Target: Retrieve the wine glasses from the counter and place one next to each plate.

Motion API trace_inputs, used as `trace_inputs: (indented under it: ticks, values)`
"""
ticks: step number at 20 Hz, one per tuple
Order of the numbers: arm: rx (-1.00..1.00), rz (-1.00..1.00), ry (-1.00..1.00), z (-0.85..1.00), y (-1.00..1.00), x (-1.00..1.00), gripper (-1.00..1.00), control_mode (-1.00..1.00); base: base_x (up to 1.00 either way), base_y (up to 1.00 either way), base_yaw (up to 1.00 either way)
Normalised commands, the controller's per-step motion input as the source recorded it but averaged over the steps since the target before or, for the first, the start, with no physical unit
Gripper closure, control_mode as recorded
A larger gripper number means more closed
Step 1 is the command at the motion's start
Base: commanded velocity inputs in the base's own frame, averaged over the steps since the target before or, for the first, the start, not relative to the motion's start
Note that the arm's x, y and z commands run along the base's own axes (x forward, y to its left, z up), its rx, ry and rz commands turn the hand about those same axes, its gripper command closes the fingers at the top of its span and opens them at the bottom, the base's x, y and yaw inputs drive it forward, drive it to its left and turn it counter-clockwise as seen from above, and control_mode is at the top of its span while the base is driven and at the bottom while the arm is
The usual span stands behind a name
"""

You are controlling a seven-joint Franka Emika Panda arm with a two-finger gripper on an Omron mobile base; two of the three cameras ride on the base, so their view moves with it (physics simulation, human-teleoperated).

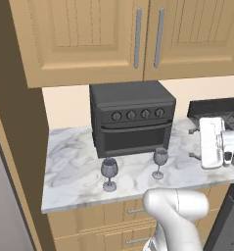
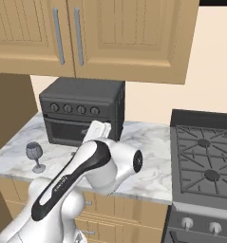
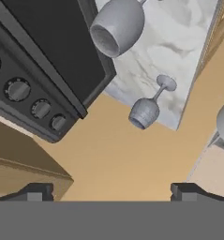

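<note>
Wine glasses: two stemmed glasses of greyish-purple translucent glass, rounded bowl, thin stem, round foot; left wine glass (image 1: 109, 173) and right wine glass (image 1: 160, 163) both upright on the counter, apart from each other, in front of the toaster oven
Counter: white-and-grey veined marble slab (image 1: 74, 166) over light wooden drawer cabinets with metal pulls
Toaster oven: dark grey boxy body (image 1: 130, 122), four round knobs in a row above a glass door, standing at the back of the slab against the wall
Upper cabinets: light wood panel doors (image 1: 89, 34) with long metal bar handles
Stove: black grated gas burners (image 2: 205, 159) right of the slab
Gripper: raised at the right end of the counter (image 1: 227, 158), fingers spread wide with nothing between them
Glass vs gripper: both glasses lie well apart from it, toward the left; in the hand view the two dark tips (image 3: 111, 191) sit at the bottom, and the glasses show beyond them
</note>
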Motion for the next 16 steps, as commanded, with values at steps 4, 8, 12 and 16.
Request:
trace_inputs:
  ticks: [4,8,12,16]
  values:
    - [0.07,0.08,0.11,-0.23,-0.23,0.29,-1.00,-1.00,0.00,0.00,0.00]
    - [0.02,0.02,0.19,-0.26,-0.12,0.34,-1.00,-1.00,0.00,0.00,0.00]
    - [0.00,0.00,0.25,-0.28,0.00,0.47,-1.00,-1.00,0.00,0.00,0.00]
    - [0.00,0.04,0.20,-0.18,-0.03,0.29,-1.00,-1.00,0.00,0.00,0.00]
